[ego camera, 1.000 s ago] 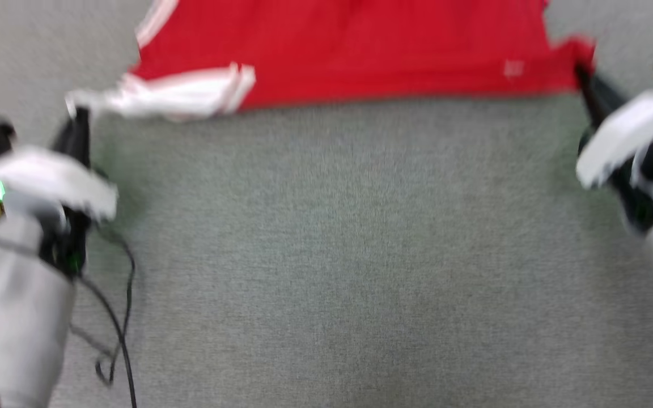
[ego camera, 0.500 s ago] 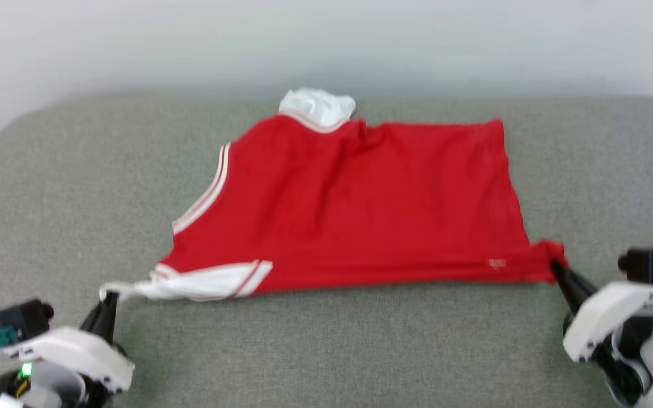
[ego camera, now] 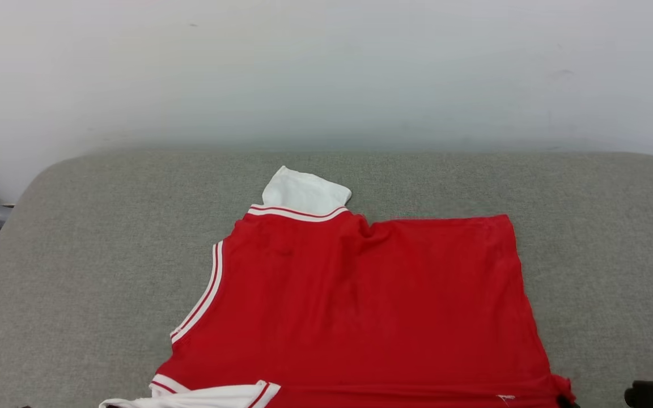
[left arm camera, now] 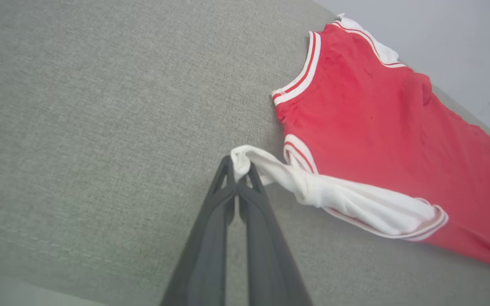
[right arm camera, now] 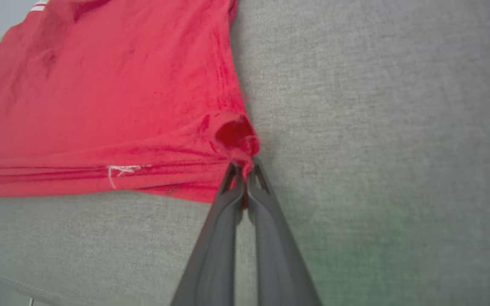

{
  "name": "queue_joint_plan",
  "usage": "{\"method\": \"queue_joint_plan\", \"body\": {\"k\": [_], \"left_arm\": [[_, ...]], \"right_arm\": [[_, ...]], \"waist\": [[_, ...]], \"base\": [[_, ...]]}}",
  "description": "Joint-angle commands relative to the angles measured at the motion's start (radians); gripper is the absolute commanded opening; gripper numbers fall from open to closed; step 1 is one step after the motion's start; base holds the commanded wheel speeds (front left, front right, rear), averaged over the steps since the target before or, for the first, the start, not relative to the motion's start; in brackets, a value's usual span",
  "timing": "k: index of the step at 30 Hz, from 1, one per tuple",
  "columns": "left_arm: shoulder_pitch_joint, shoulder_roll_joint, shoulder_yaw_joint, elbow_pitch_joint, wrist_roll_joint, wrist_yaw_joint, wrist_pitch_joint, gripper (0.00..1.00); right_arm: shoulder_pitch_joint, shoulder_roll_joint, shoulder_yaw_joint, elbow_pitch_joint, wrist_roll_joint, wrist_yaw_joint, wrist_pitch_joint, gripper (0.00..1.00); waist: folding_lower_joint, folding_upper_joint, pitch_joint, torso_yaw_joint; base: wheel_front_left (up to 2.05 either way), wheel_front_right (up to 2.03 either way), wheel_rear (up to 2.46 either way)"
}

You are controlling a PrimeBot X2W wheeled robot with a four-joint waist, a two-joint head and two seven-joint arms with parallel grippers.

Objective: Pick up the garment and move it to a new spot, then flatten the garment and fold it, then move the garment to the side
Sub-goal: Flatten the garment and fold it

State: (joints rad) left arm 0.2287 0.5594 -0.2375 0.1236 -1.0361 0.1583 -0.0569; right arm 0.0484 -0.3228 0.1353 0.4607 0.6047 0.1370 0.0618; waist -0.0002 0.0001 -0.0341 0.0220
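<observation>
Now I'm gripping the garment (ego camera: 360, 306) with both jaws closed: left gripper (left arm camera: 238, 170) pinching its white sleeve (left arm camera: 355, 204), right gripper (right arm camera: 244, 170) its red hem corner (right arm camera: 236, 136); it's lying across the grey bench (ego camera: 77, 238).

Left hand (left arm camera: 238, 164) and right hand (right arm camera: 244, 165): long, tapering, matte dark-grey fingers (left arm camera: 211, 238), slotted near tips.

You see the garment (ego camera: 360, 300) lying plain red side up, mostly flat, in the lower centre of the head view on the grey cushion (ego camera: 77, 255). White far sleeve (ego camera: 304, 192) sticks out at its top edge. Its near sleeve (ego camera: 202, 396), lower left, pulled into a twisted strip. Its hem corner (ego camera: 559, 388), lower right, bunched.
</observation>
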Motion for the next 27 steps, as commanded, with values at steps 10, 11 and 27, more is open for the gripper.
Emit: {"method": "queue_joint_plan", "body": {"k": [10,11,27], "left_arm": [[-0.007,0.041,-0.008,-0.191,0.026,0.075,0.059,0.0],[-0.031,0.034,-0.02,-0.187,0.031,0.071,0.065,0.0],[-0.396,-0.056,-0.126,0.072,0.076,-0.046,0.108,0.0]], "right_arm": [[0.159,0.146,-0.244,-0.331,-0.157,-0.008,0.217,0.0],[0.143,0.153,-0.246,-0.351,-0.171,-0.008,0.235,0.0],[-0.121,0.134,-0.168,-0.254,-0.188,-0.007,0.275,0.0]], "waist": [[0.0002,-0.0001,-0.001,0.008],[0.0002,-0.0001,0.003,0.003],[0.0002,-0.0001,0.154,-0.016]], "base": [[0.0,0.0,0.0],[0.0,0.0,0.0],[0.0,0.0,0.0]]}}
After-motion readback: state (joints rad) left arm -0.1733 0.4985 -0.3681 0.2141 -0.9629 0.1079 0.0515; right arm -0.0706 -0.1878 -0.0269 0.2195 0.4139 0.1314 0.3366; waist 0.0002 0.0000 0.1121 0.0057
